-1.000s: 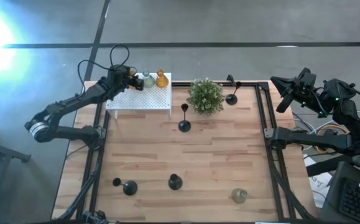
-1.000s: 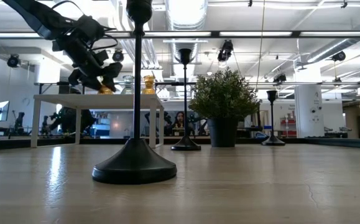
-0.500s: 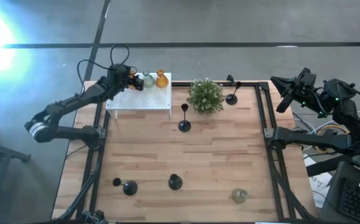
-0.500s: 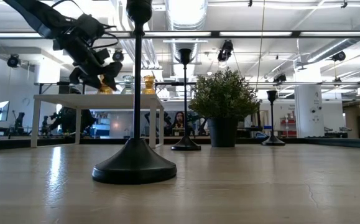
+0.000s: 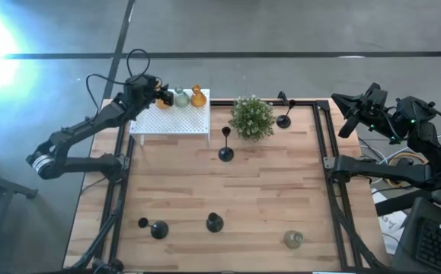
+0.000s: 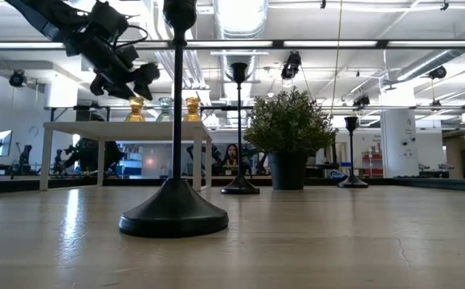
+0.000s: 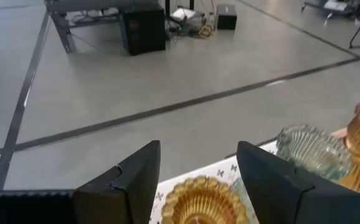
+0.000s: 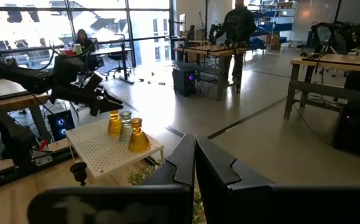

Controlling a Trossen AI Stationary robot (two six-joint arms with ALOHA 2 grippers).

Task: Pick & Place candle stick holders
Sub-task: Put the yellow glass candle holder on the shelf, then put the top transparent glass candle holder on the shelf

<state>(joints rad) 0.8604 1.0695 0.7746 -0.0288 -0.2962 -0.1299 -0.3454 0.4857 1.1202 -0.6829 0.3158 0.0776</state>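
Observation:
My left gripper (image 5: 158, 93) is open and hangs just above an amber glass holder (image 7: 198, 200), its fingers on either side of it and apart from it. That holder stands on the white perforated box (image 5: 176, 120), next to a clear holder (image 7: 306, 149) and a second amber one (image 5: 198, 97). In the low view the left gripper (image 6: 134, 80) is clear above the amber holder (image 6: 136, 108). My right gripper (image 8: 194, 152) is shut and empty, off the table's far right corner (image 5: 343, 114).
A potted plant (image 5: 251, 116) stands right of the box. Black holders stand at mid table (image 5: 225, 146), right of the plant (image 5: 284, 118) and near the front (image 5: 215, 222). One stands at the front left (image 5: 156, 228). A glass holder (image 5: 293, 239) is at the front right.
My left gripper has gone up above the amber holder. The holder stays standing on the white box.

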